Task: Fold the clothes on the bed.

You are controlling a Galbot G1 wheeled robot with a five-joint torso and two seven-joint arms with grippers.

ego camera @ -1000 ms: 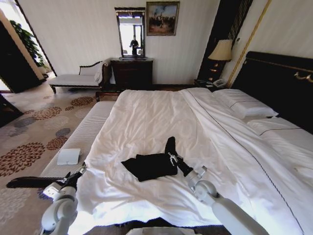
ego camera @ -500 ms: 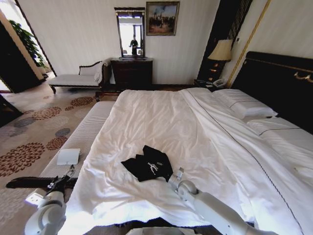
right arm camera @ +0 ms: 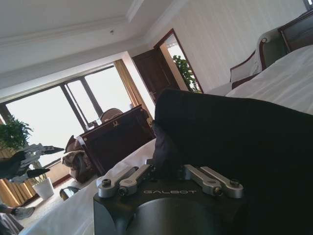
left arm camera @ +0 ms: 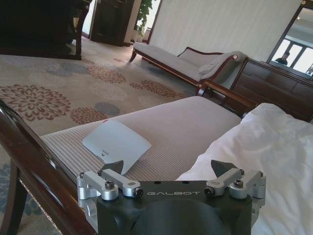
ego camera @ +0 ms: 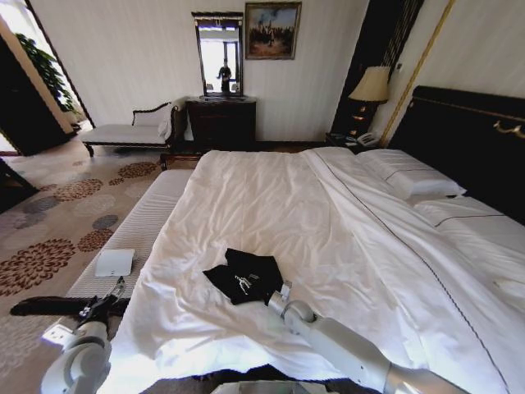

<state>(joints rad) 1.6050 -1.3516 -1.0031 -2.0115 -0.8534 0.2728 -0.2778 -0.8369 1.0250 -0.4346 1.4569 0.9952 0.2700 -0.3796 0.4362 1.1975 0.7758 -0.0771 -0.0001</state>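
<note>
Right wrist view: right tool (right arm camera: 165,172) pinches the black T-shirt (right arm camera: 234,142); left tool (left arm camera: 172,169) gapes wide.

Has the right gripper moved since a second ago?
Yes. The right gripper has swung toward the robot's left and nearer the bed foot edge, carrying the T-shirt fabric over.

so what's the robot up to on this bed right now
It is folding a black T-shirt on the white bed. The right gripper is at the shirt's near edge, shut on a bunch of the black fabric. The shirt lies as a partly folded bundle. The left gripper hangs open off the bed's side, over the cushioned bench, holding nothing.
</note>
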